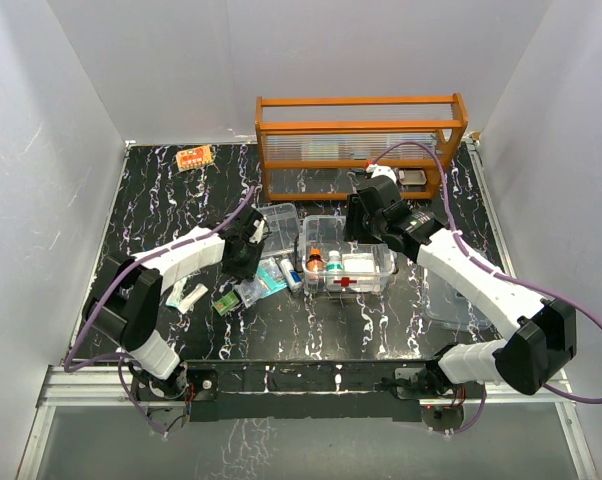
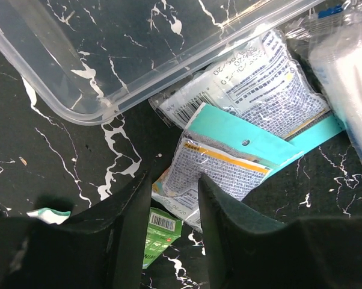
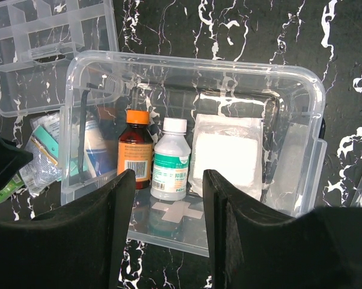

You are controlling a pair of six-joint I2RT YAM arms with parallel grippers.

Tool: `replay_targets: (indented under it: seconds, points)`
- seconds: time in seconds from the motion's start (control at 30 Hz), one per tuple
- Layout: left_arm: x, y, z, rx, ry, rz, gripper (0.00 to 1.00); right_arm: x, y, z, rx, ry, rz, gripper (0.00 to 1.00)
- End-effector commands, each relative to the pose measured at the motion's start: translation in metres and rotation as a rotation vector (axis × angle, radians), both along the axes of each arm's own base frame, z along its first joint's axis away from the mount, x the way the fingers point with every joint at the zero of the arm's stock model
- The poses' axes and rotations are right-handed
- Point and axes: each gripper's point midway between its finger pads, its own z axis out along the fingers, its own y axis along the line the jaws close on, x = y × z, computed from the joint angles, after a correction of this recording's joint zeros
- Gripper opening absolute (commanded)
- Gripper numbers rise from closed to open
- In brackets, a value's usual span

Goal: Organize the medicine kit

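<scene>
Left wrist, left pincer [image 2: 173, 179] part open over sachet [image 2: 212, 174], hidden overhead

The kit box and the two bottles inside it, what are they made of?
Kit box: clear glossy plastic, the tabletop shows through. Orange-capped bottle: amber, glass or plastic, unclear. White-capped bottle: opaque white, likely plastic.

Bright, even light from overhead washes the white walls [image 1: 51, 200]. Shadows on the dark surface [image 1: 161, 190] are soft and faint. The clear box [image 3: 196, 69] carries mild glare. Wrist views are sharp, darker along their near edge.
</scene>
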Motion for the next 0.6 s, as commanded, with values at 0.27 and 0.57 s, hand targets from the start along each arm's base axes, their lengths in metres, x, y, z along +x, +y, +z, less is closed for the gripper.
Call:
replay_targets:
  seconds: [0.27,0.57]
  points:
    - [-0.014,0.001,-0.021,-0.03,0.143,-0.016,0.36,0.005,0.002,0.023,0.043,-0.079,0.003,0.47]
    - [-0.019,0.006,-0.029,0.001,0.186,0.001,0.15,0.003,0.0,0.026,0.051,-0.093,-0.005,0.47]
